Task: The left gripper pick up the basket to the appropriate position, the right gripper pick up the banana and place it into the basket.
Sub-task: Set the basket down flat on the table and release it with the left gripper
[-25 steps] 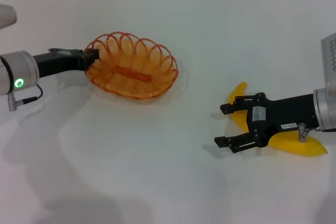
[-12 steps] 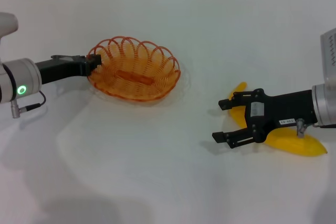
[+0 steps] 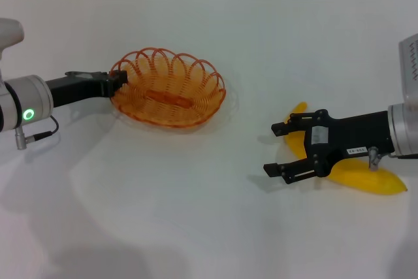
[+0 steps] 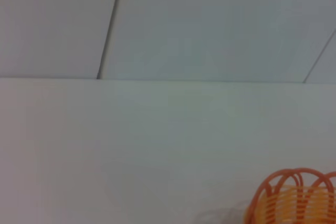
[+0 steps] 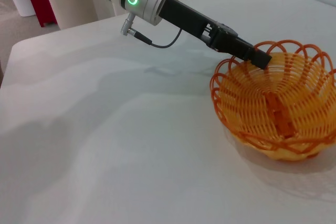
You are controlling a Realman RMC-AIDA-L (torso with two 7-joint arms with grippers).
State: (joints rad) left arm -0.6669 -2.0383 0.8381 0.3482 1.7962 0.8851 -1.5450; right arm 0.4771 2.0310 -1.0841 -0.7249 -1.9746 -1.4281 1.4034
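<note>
With my left hand (image 3: 117, 81) clamped on the basket (image 3: 171, 89) rim at its nine o'clock edge, my right hand (image 3: 279, 149) hovers wide over the banana (image 3: 363, 178) on the tabletop (image 3: 196, 213), staying open while my left hand opens next.

light: bright, even, from overhead | shadows: soft grey on white table (image 3: 196, 213) | glare: mild sheen | focus: left wrist view soft

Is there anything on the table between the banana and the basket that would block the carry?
Nothing visible does. The table is bare between the banana under the open right gripper and the basket, whose rim the left gripper grips.
</note>
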